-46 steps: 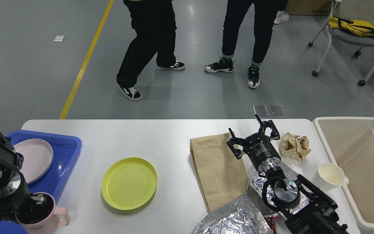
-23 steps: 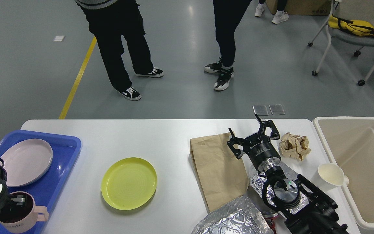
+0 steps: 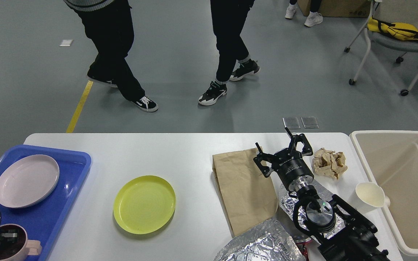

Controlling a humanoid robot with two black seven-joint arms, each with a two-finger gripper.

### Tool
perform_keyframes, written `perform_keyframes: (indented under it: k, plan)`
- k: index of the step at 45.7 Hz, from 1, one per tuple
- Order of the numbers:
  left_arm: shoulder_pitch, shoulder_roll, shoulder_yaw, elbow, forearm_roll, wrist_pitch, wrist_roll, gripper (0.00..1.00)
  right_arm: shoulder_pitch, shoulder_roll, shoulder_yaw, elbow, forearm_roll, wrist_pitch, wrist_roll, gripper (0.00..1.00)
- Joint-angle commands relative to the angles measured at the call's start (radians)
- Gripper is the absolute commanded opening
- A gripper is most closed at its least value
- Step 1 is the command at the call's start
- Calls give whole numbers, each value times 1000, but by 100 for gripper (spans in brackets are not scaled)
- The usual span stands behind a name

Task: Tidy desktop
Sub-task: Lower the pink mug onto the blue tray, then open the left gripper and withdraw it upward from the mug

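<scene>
The white desktop (image 3: 194, 152) stretches across the lower half of my view, with grey floor beyond its far edge. My right gripper (image 3: 283, 150) hovers over the right part of it, fingers spread wide apart and holding nothing, between a flat brown paper bag (image 3: 241, 192) on its left and a crumpled ball of brown paper (image 3: 329, 163) just beside it on the right. Under my right arm lies crinkled foil (image 3: 259, 244), and more foil shows beside the wrist. A white cup (image 3: 370, 195) stands upright near the right edge, just beside the beige bin (image 3: 405, 181) that sits at the table's right end. Near the middle of the desktop sits a yellow plate (image 3: 144, 204), alone and well apart from the bag. At the left end is a blue tray (image 3: 54, 203) holding a pale pink plate (image 3: 27, 180). My left gripper (image 3: 7, 237) is at the bottom left corner, reaching into a pink mug (image 3: 11, 248) over the tray's near end; I cannot tell whether its fingers clamp the mug's wall or stand loose.
</scene>
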Motion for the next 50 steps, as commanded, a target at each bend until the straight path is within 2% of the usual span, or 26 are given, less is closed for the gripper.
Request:
perform_keyframes:
  k: [1, 11, 27, 40, 43, 50]
  plan:
    - [6, 1, 5, 26, 0, 2, 0, 4, 0, 0, 0, 0, 0, 0, 0, 100]
    - [25, 2, 17, 66, 0, 2, 0, 9, 0, 0, 1, 0, 0, 0, 0, 100]
    - [38, 4, 15, 72, -2, -3, 5, 56, 0, 0, 0, 0, 0, 0, 0, 100]
    - [-1, 40, 17, 66, -5, -19, 9, 80, 0, 0, 0, 0, 0, 0, 0, 100]
    - [-35, 53, 17, 61, -5, -41, 9, 83, 0, 0, 1, 0, 0, 0, 0, 100]
    - [-175, 119, 25, 63, -5, -185, 9, 85, 0, 0, 0, 0, 0, 0, 0, 100]
